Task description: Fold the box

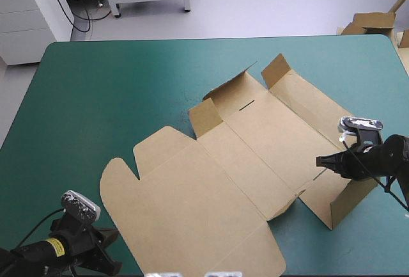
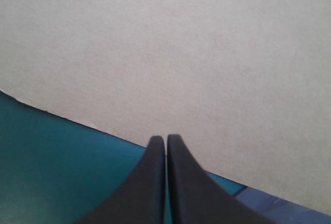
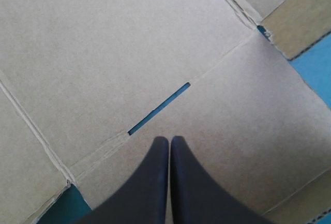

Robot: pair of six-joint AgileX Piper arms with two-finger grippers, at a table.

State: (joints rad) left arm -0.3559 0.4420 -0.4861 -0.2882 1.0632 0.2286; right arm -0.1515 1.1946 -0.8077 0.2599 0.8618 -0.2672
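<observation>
The brown box [image 1: 243, 162] lies as a cut sheet, mostly flat, across the middle and right of the teal-green table [image 1: 128, 85]. Two small flaps [image 1: 206, 116] stand raised along its far side. My left gripper [image 1: 110, 237] is shut and empty at the table's near left, just off the edge of the big lid panel. In the left wrist view the gripper [image 2: 165, 137] points at the board [image 2: 181, 53] ahead, with the cover beneath it. My right gripper [image 1: 319, 160] is shut over the sheet's right side. In its wrist view the gripper [image 3: 169, 138] sits just short of a narrow slot [image 3: 158, 109] in the board [image 3: 103, 43].
More brown board [image 1: 367, 21] shows beyond the table's far right corner. Bare teal-green cover stretches along the far and left sides. The sheet's near corner [image 1: 275, 267] reaches almost to the table's front edge.
</observation>
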